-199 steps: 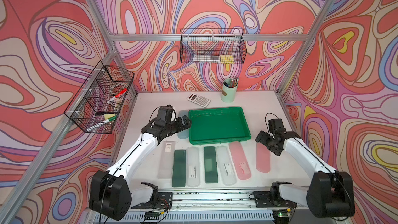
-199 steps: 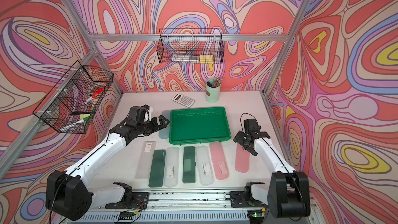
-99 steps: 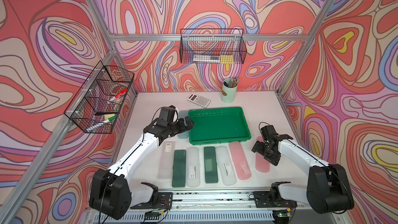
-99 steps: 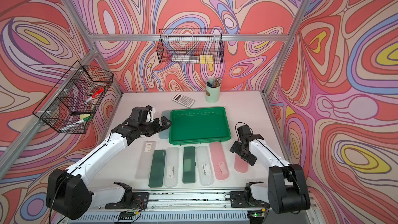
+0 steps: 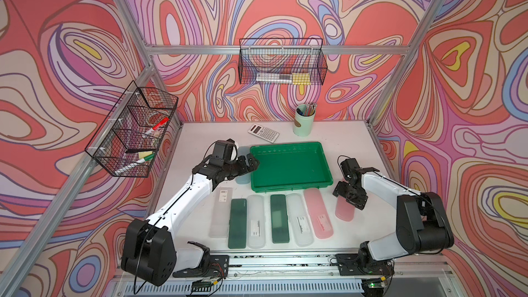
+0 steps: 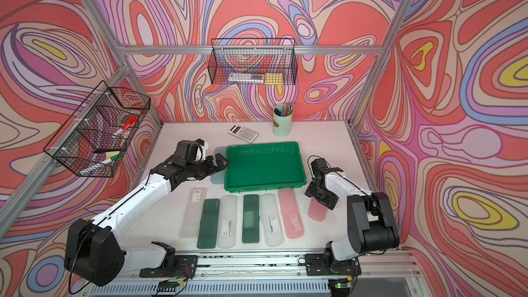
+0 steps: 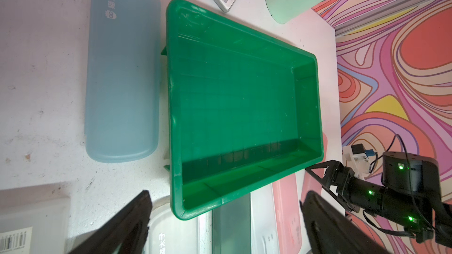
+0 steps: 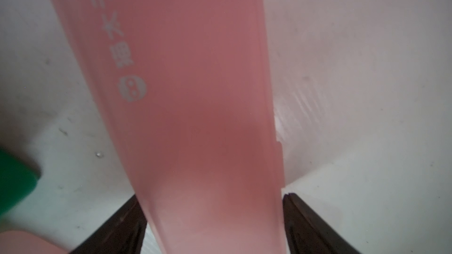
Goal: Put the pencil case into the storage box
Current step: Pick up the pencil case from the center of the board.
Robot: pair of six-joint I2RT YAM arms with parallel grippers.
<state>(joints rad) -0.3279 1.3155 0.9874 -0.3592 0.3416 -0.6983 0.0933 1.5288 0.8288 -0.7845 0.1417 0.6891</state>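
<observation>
We've got the right hand point(image 8: 210, 197) closed across the pink pencil case point(image 8: 183, 94), fingers point(image 8: 127, 223) tight on both long edges. The case is held above the tabletop point(image 5: 357, 144), just off the right front corner of the storage box point(image 5: 291, 188), outside it. We see the left hand point(image 5: 249, 162) wide open, hovering at the box's left rim over a blue case point(image 7: 122, 81). A row of six other cases point(image 5: 278, 218) lies in front of the box.

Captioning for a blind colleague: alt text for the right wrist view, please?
A pink pencil case is held above the white table, the right gripper closed on its long edges, dark fingers either side. A corner of the green storage box shows at the picture's edge.
</observation>
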